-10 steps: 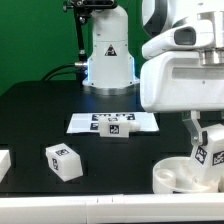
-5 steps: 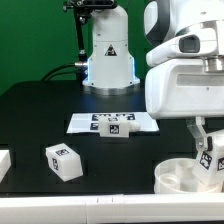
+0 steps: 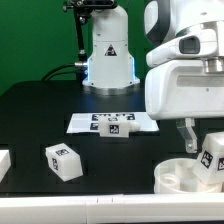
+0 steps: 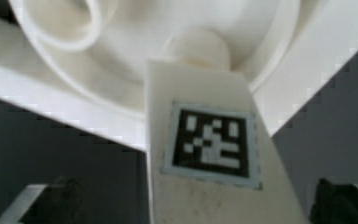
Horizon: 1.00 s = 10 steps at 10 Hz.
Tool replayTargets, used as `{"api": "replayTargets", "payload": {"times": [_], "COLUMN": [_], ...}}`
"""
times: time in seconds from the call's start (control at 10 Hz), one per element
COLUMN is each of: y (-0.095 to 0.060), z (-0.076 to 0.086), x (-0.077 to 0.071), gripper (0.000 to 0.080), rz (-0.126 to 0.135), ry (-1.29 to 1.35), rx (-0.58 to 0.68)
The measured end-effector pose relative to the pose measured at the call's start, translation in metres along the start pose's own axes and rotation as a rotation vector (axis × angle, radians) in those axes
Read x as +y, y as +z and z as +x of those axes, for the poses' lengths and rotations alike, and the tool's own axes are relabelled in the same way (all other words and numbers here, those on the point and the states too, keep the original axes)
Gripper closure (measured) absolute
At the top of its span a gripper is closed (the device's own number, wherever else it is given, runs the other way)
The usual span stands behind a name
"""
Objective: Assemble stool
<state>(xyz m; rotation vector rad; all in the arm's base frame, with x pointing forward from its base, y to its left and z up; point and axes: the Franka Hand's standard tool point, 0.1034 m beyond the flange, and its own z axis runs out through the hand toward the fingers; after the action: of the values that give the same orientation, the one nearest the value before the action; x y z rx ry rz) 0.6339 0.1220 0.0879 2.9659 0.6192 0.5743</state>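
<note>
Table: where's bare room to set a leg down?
Bare table lies between the left loose leg and the seat disc, in front of the marker board. Crowded at the exterior view's right, around the disc and the leg at it.

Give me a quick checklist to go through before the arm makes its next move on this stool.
1. The gripper is open, fingers off the leg: ok.
2. That leg is fully down in its seat disc socket: cannot tell; it looks tilted.
3. The seat disc rests flat on the table: ok.
4. The second leg lies free at the exterior view's left: ok.
5. The third leg lies at the marker board's front edge, apart from the other two legs: ok.
</note>
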Motion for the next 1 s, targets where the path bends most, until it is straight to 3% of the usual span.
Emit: {"api": "replayTargets", "payload": {"times": [0.2,0.3,0.5,0.6,0.8,1.0], "y": [-0.012,-0.016,-0.017,-0.016,-0.014,-0.013], "z": [0.01,0.011,0.014,0.016,0.012,0.012], "x": [0.006,0.002,0.0,0.0,0.005,0.003], "gripper": [0.0151,0.0151,0.0151,0.0151,0.0151,0.0151], "rz": [0.031,0.05,0.062,0.062,0.105,0.114], "ry": [0.049,0.108,0.148,0.147,0.223,0.083], "rx": [-0.123,-0.238,-0.38,-0.383,-0.386,-0.374]}}
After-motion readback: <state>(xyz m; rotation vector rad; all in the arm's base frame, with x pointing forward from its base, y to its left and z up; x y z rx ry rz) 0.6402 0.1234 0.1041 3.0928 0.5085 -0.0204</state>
